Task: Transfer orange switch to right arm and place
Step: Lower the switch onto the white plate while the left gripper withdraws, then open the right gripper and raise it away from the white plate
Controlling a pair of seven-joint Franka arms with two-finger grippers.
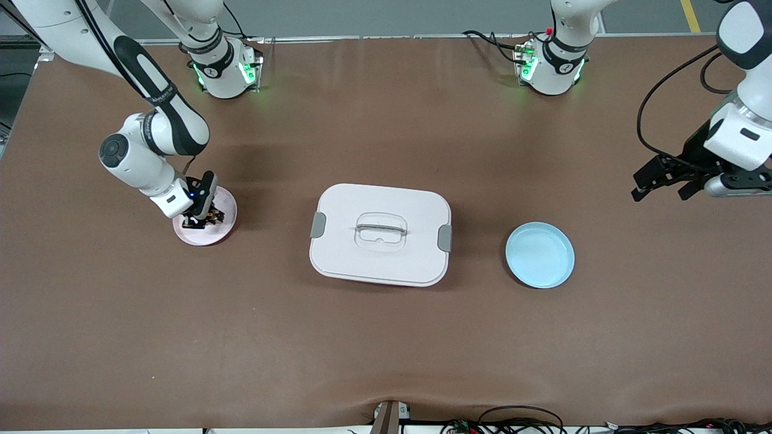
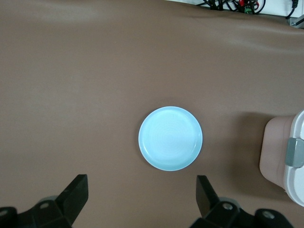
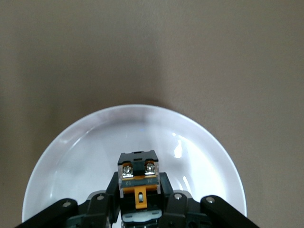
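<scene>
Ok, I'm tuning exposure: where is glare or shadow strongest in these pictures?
Right wrist view: bright glints on the glossy pink round plate beside the small black orange-faced switch. Front view: soft shadow around the white lidded box. Left wrist view: evenly lit pale blue plate.

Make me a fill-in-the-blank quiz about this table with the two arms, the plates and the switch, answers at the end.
1. The right end effector, shut on the orange switch, is over the ____ plate.
2. The left end effector is open and holds ____.
3. The blue plate has ____ on it.
4. Between the two plates sits a white box whose lid is ____.

Missing words: pink; nothing; nothing; closed
</scene>
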